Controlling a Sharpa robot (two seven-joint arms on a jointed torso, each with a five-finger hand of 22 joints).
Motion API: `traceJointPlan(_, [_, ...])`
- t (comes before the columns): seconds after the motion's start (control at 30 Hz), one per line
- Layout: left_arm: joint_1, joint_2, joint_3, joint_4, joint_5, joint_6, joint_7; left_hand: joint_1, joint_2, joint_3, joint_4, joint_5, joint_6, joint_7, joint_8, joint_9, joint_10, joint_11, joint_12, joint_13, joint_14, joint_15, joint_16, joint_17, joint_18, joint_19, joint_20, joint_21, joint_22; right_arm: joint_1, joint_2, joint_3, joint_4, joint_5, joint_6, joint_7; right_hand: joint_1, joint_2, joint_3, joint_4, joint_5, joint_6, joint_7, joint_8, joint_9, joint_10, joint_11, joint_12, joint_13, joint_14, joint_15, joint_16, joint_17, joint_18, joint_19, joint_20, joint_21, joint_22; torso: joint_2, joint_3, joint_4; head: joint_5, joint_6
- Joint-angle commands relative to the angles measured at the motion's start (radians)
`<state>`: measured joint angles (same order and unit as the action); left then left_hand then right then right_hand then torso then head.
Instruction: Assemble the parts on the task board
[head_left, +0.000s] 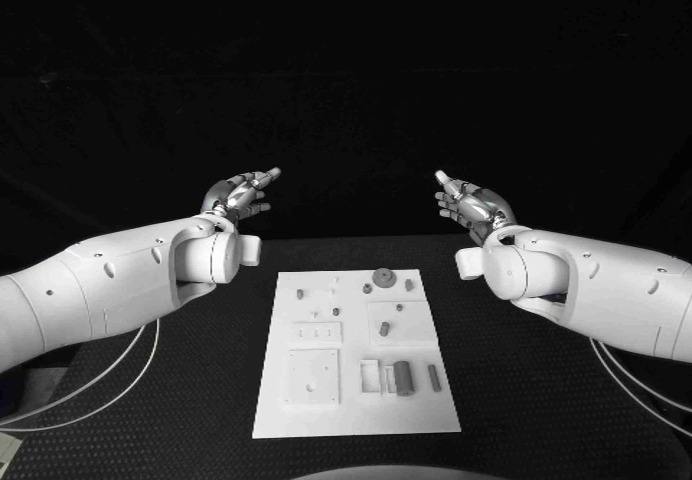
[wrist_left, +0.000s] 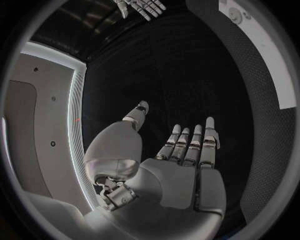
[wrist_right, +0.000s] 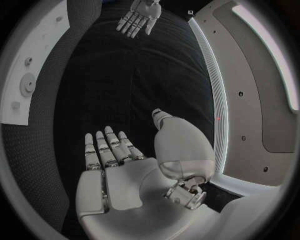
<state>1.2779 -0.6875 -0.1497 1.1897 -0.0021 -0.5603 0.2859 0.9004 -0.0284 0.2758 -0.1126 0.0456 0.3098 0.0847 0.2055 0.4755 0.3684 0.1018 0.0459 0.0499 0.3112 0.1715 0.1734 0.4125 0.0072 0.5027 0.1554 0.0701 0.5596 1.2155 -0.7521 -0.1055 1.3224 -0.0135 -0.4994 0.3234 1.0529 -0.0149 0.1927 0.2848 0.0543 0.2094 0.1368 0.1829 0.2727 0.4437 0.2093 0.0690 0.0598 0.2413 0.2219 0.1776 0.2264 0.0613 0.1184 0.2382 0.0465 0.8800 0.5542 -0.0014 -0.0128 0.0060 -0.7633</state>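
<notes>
Task board (head_left: 356, 395) lies mid-counter w/ long axis running away from the robot, small parts (head_left: 387, 277) on it. Left hand (head_left: 240, 194) & right hand (head_left: 473, 205) both empty, fingers spread, raised beyond its far end, about equally near.

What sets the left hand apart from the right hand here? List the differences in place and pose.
1. The left hand is raised past the task board's far left corner; the right hand is raised past its far right corner.
2. The left hand's fingers lean toward the right hand, and the right hand's fingers lean toward the left hand, mirror fashion.

Shared: both are open, fingers extended, holding nothing, well clear of the board.
</notes>
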Motion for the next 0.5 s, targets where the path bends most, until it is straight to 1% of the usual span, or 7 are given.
traceJointPlan(0.03, [0.022,0.013,-0.012,-0.040,-0.018,0.139,-0.118,0.007,0.000,0.004,0.000,0.003,0.004,-0.001,0.003,0.001,0.006,0.001,0.003,0.001,0.005,-0.001,0.003,0.002,-0.007,0.004,0.001,0.006,0.002,0.028,0.008,-0.017,-0.045,-0.039,0.233,-0.134,0.017,0.001,-0.001,0.005,0.006,0.009,0.092,0.008,0.006,0.015,0.004,0.006,0.002,0.014,0.004,0.010,0.009,0.019,0.002,0.008,0.004,0.018,0.001,-0.0002,-0.0010,0.000,-0.003])
traceJointPlan(0.17, [0.036,0.019,-0.021,-0.064,-0.019,0.160,-0.138,0.008,0.001,0.005,0.001,0.003,0.008,0.002,0.007,0.006,0.011,0.003,0.004,0.002,0.013,0.000,0.009,0.011,-0.007,0.005,0.000,0.007,0.003,0.054,0.012,-0.033,-0.085,-0.047,0.302,-0.177,0.053,0.005,-0.014,0.002,0.006,0.023,0.100,0.023,0.018,0.046,0.014,0.017,0.005,0.043,0.019,0.032,0.029,0.019,0.014,0.015,0.009,0.058,0.001,-0.0002,-0.0010,0.000,-0.003])
traceJointPlan(0.37, [0.038,0.020,-0.022,-0.066,-0.019,0.161,-0.139,0.018,0.003,0.007,0.001,0.003,0.044,0.025,0.031,0.041,0.065,0.017,0.015,0.010,0.050,0.004,0.035,0.049,-0.007,0.014,-0.005,0.013,0.009,0.074,0.016,-0.046,-0.115,-0.053,0.354,-0.210,0.159,0.012,-0.064,-0.016,0.005,0.083,0.117,0.076,0.063,0.139,0.031,0.049,0.015,0.160,0.037,0.114,0.099,0.033,0.058,0.013,0.022,0.187,0.001,-0.0002,-0.0010,0.000,-0.003])
traceJointPlan(0.4, [0.038,0.020,-0.022,-0.066,-0.019,0.161,-0.139,0.025,0.005,0.009,-0.003,0.003,0.067,0.034,0.045,0.062,0.096,0.022,0.022,0.014,0.065,0.005,0.044,0.063,-0.007,0.018,-0.007,0.015,0.011,0.075,0.016,-0.046,-0.116,-0.053,0.355,-0.210,0.191,0.006,-0.066,-0.025,0.006,0.117,0.121,0.101,0.086,0.159,0.034,0.058,0.016,0.192,0.039,0.133,0.112,0.040,0.084,0.012,0.030,0.250,0.001,-0.0002,-0.0010,0.000,-0.003])
traceJointPlan(0.43, [0.041,0.010,-0.023,-0.059,-0.022,0.204,-0.139,0.044,0.009,0.016,-0.015,0.004,0.110,0.053,0.069,0.086,0.164,0.032,0.039,0.025,0.103,0.009,0.067,0.093,-0.006,0.030,-0.012,0.022,0.015,0.077,0.030,-0.046,-0.153,-0.332,0.275,-0.202,0.233,0.002,-0.069,-0.038,0.005,0.169,0.126,0.139,0.120,0.189,0.038,0.071,0.019,0.224,0.047,0.148,0.117,0.050,0.121,0.010,0.039,0.339,0.000,0.0000,-0.0017,0.012,0.011])
traceJointPlan(0.47, [0.041,0.009,-0.023,-0.058,-0.026,0.209,-0.137,0.057,0.012,0.023,-0.024,0.005,0.130,0.065,0.078,0.088,0.222,0.038,0.054,0.034,0.128,0.014,0.081,0.102,-0.003,0.046,-0.018,0.030,0.019,0.077,0.032,-0.046,-0.157,-0.370,0.263,-0.202,0.263,-0.001,-0.069,-0.052,0.005,0.200,0.129,0.157,0.131,0.216,0.041,0.084,0.022,0.252,0.050,0.161,0.121,0.060,0.164,0.007,0.052,0.430,0.000,0.0000,-0.0018,0.012,0.012])
traceJointPlan(0.5, [0.041,0.006,-0.024,-0.056,-0.034,0.212,-0.138,0.071,0.014,0.031,-0.032,0.005,0.152,0.075,0.088,0.091,0.255,0.047,0.066,0.040,0.158,0.019,0.098,0.108,0.002,0.069,-0.025,0.041,0.023,0.077,0.034,-0.046,-0.163,-0.401,0.254,-0.201,0.290,-0.003,-0.071,-0.065,0.005,0.218,0.128,0.164,0.132,0.238,0.041,0.092,0.024,0.272,0.050,0.169,0.124,0.070,0.191,0.006,0.057,0.441,0.000,0.0000,-0.0018,0.012,0.012])
